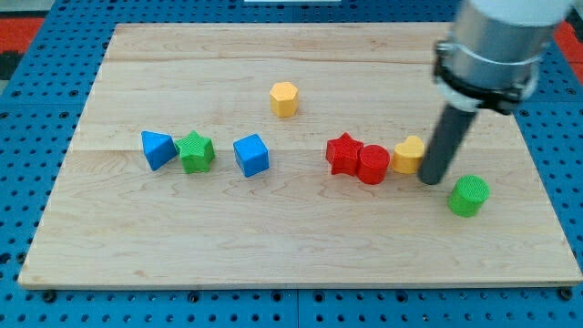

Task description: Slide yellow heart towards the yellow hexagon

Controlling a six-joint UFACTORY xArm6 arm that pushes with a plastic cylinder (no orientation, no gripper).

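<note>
The end effector is a plain dark rod with nothing to spread or pinch, and its tip [431, 179] is seen resting on the bench [273, 246] just at the view's right of the yellow heart [409, 156], apparently touching it or very nearly so. From the tip, the heart lies immediately toward the view's left and slightly toward the top. The yellow hexagon [284, 98] lies well beyond it in much the same direction, further left and higher. A push toward the upper left is therefore judged to be what the move calls for. The difficulty is that the red cylinder [373, 165] sits touching the heart on its far side from the tip, with the red star [343, 153] against that, so a straight leftward push would likely shove both along. The green cylinder [469, 196] stands apart, to the lower right of the tip.
</note>
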